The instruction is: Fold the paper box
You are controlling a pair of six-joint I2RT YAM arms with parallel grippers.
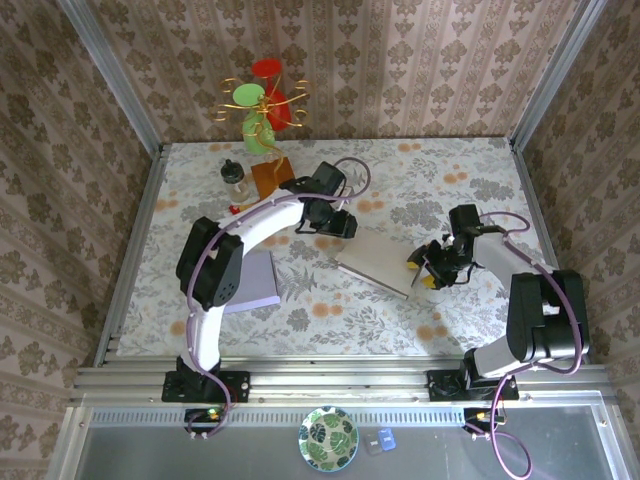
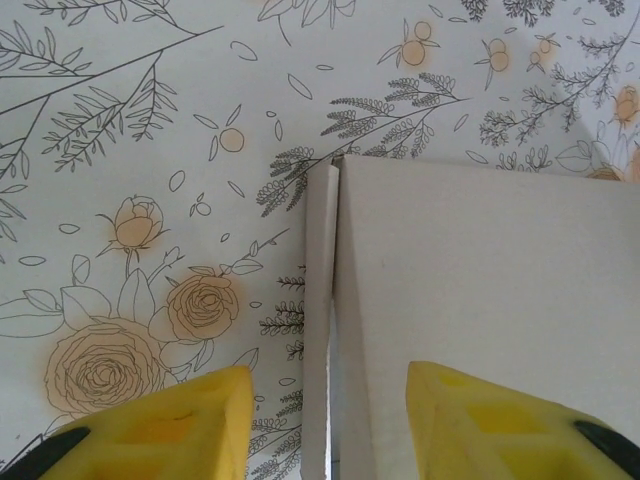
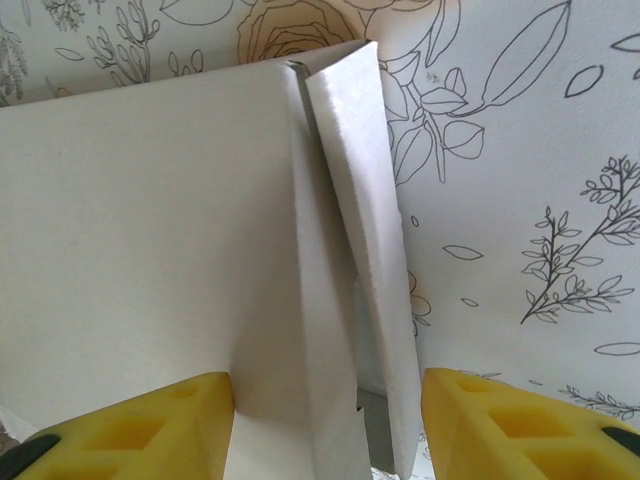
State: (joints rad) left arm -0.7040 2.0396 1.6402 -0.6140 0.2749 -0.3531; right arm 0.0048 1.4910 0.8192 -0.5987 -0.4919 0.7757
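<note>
top view: a flattened white paper box (image 1: 375, 262) lies a little right of the table's (image 1: 480, 200) centre, turned at an angle to the edges. the left gripper (image 1: 345, 224) hangs over the box's far-left end. the right gripper (image 1: 428, 262) sits at its right end, toward the table's right edge.

left wrist view: the two yellow fingers (image 2: 160, 425) stand well apart, jaws wide and holding nothing. one finger is over the floral tablecloth, the other over the box's main panel. a narrow side flap (image 2: 320, 300) running along the panel's left edge lies in the gap between them.

right wrist view: the yellow fingers (image 3: 150, 420) are likewise spread wide, with no grip on the card. a narrow creased flap (image 3: 365, 230) tilts up from the panel's right edge and sits between the fingers. the finger on the panel side is right against the panel; whether it touches cannot be told.

other items, top view: a lilac sheet (image 1: 258, 280) lies toward the table's left edge, partly under the left arm. a brown carton (image 1: 272, 175), a small bottle (image 1: 235, 178) and a red-and-green ornament (image 1: 262, 105) cluster near the far-left corner. a patterned plate (image 1: 328, 438) rests on the ledge below the table's near edge.
</note>
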